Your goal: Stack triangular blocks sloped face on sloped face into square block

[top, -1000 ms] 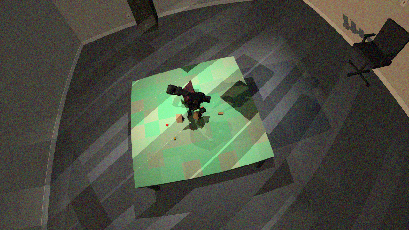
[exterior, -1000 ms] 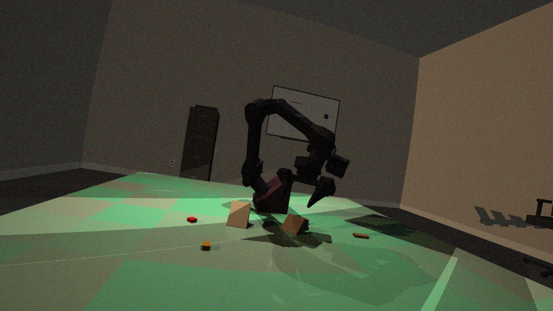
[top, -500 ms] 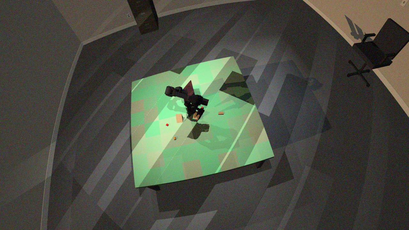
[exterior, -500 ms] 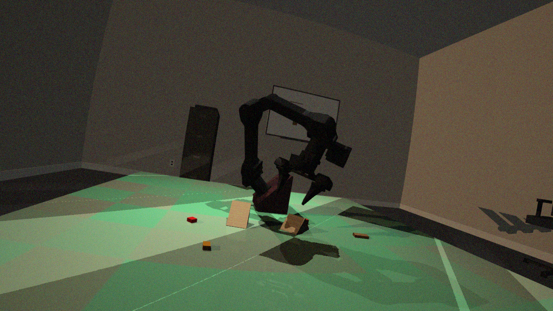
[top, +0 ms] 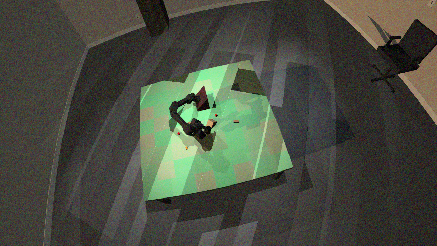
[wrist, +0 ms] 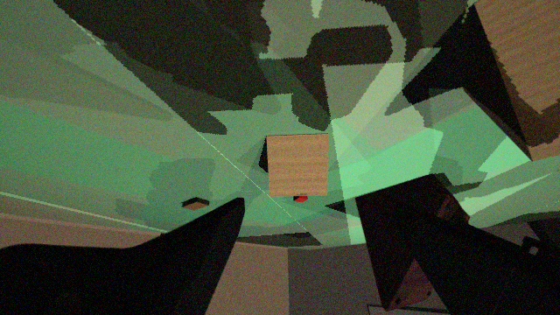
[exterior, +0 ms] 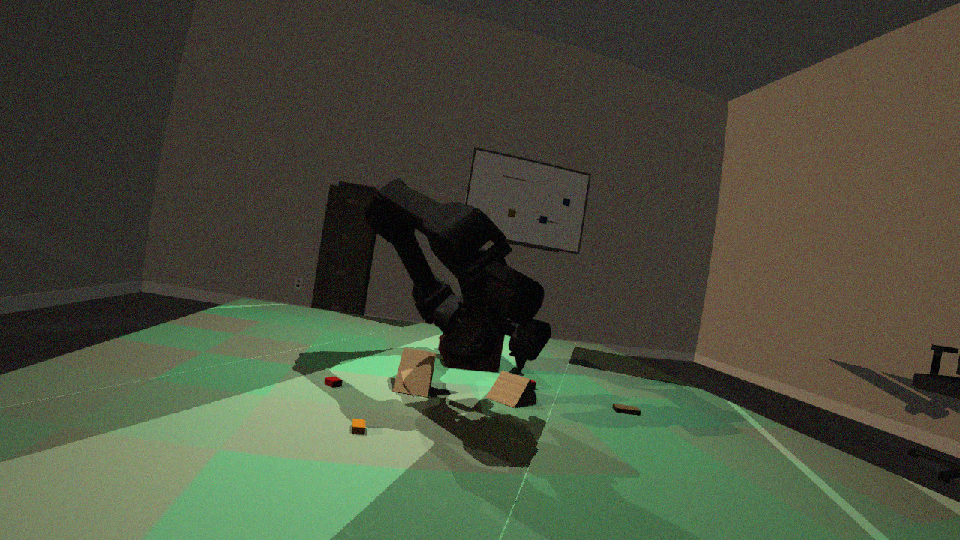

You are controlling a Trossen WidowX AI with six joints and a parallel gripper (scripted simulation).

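Observation:
One triangular block (top: 211, 123) (exterior: 508, 388) (wrist: 297, 164) lies on the table (top: 268, 143) (exterior: 288, 496), a broad wooden face toward the exterior camera and a dark end at its right. The other triangular block (exterior: 415, 371) (wrist: 525, 52) stands apart to its left in the exterior view, with a steep wooden face; in the top view the arm hides most of it. My gripper (wrist: 316, 206) is open and empty. In the wrist view the first block shows beyond and between the fingers, not gripped. How far the fingertips are from it is unclear.
A red cube (top: 216, 115) (wrist: 300, 199) lies behind the first block. Another red cube (top: 178, 133) (exterior: 332, 381) and an orange cube (top: 186, 148) (exterior: 358, 425) lie left. A flat wooden piece (top: 236, 121) (exterior: 626, 409) (wrist: 195, 205) lies right. A maroon wedge-shaped body (top: 202, 99) stands behind.

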